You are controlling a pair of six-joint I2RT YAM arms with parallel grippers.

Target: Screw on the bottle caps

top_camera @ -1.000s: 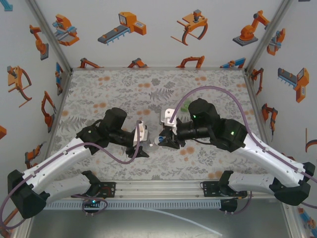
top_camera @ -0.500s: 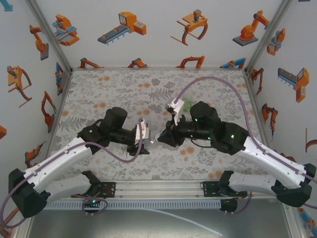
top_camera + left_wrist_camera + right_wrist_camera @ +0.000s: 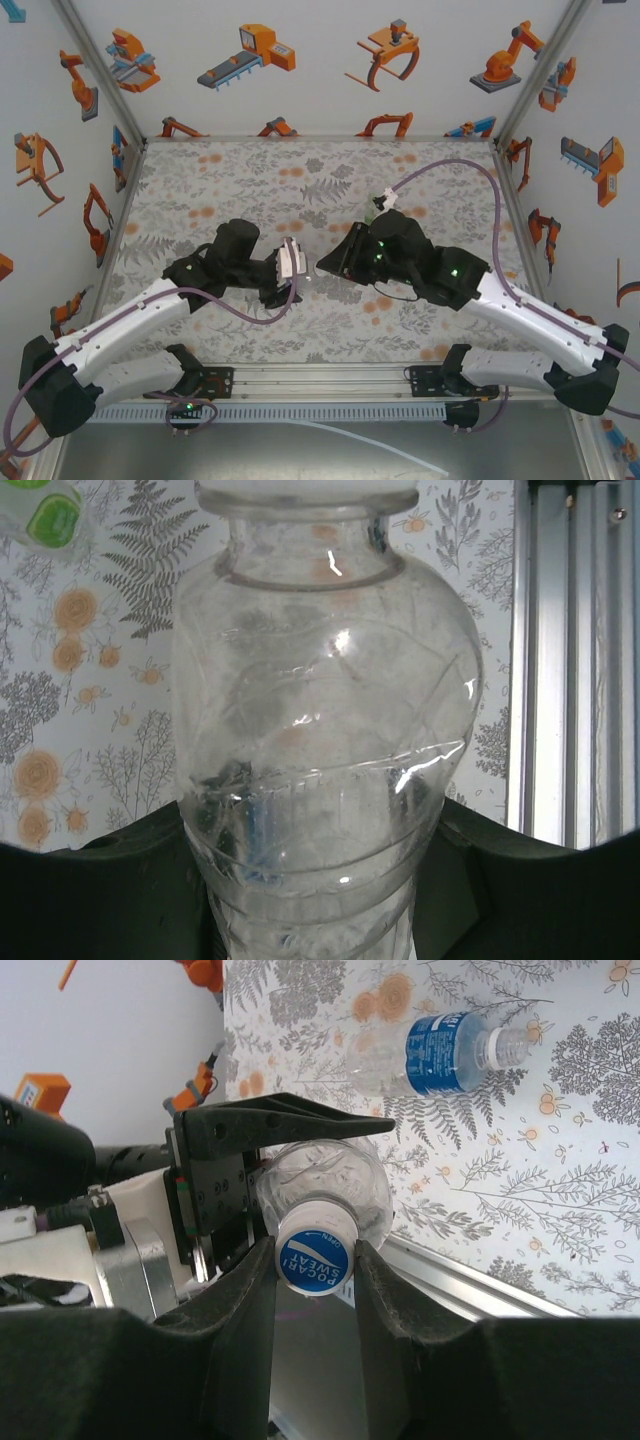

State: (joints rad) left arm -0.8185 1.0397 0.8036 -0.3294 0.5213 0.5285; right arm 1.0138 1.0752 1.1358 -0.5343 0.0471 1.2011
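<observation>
- Clamped by the body in left gripper [image 3: 310,825]: clear bottle [image 3: 320,730], long axis level, neck toward the right arm, above mid-bench.
- Pinched between right gripper [image 3: 315,1252] fingers: its cap [image 3: 313,1262].
- Resting on floral bench [image 3: 200,190]: blue-label bottle [image 3: 440,1055], green bottle [image 3: 45,510].
- Enclosed by white walls [image 3: 320,95] with orange robot stickers.

The tablecloth [image 3: 250,170] is off-white with grey ferns and orange flowers; the walls [image 3: 320,90] are white with orange-and-blue machine drawings. The clear bottle [image 3: 320,730] is colourless, its cap [image 3: 315,1258] white-sided with a blue top and white lettering. Upper right in the right wrist view a second bottle [image 3: 450,1050] has a blue label, and upper left in the left wrist view a third bottle [image 3: 45,515] shows green.
</observation>
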